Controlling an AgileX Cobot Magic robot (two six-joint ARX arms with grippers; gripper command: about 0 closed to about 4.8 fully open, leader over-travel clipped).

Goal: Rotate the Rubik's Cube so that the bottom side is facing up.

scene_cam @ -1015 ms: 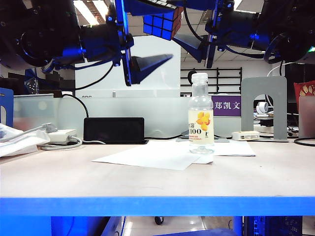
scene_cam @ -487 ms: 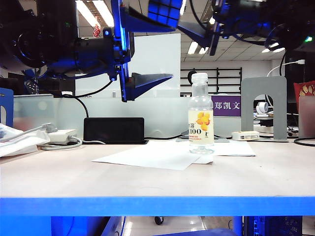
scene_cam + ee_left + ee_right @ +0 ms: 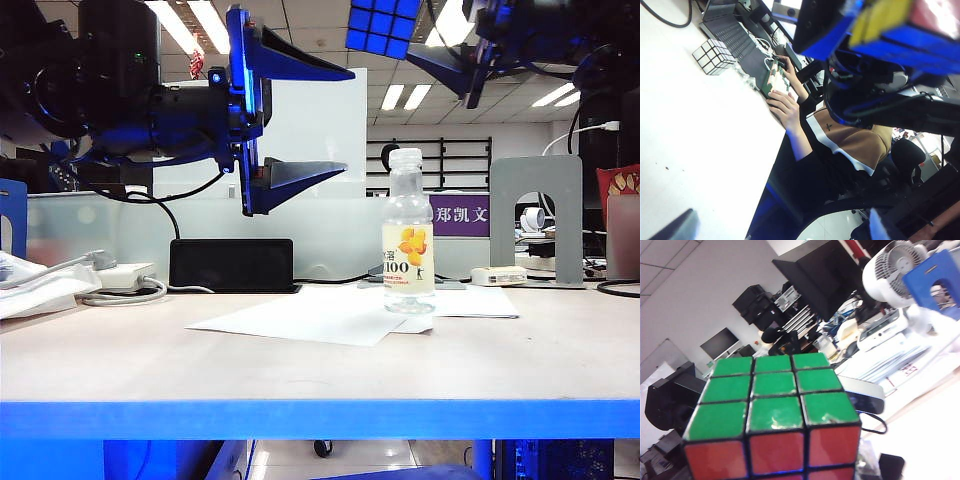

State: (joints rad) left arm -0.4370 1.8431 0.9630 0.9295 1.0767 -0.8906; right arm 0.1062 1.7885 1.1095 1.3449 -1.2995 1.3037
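**Cube held high above the bottle**

My right gripper (image 3: 420,40) is up at the top edge of the exterior view, above and a little to the right of the bottle's cap. Its fingers are closed on the Rubik's Cube (image 3: 383,27), which hangs in the air well above the bottle (image 3: 408,232), just left of its cap line, showing blue stickers toward the exterior camera. From my right wrist the Rubik's Cube (image 3: 772,415) fills the lower left and middle of the picture: a green face turned up toward the lens and a red face below it, all framed by black edges. My own right fingertips are not visible there.

My left gripper (image 3: 340,118) is up and to the left of the bottle, level with and above its cap, pointing toward it. Its two dark fingers (image 3: 300,172) stand wide apart, one above the other, with nothing between them.

The bottle stands upright on the table (image 3: 320,370), its base on the corner of a white paper sheet (image 3: 300,322). A black box (image 3: 231,265) sits behind the sheet, left of the bottle.
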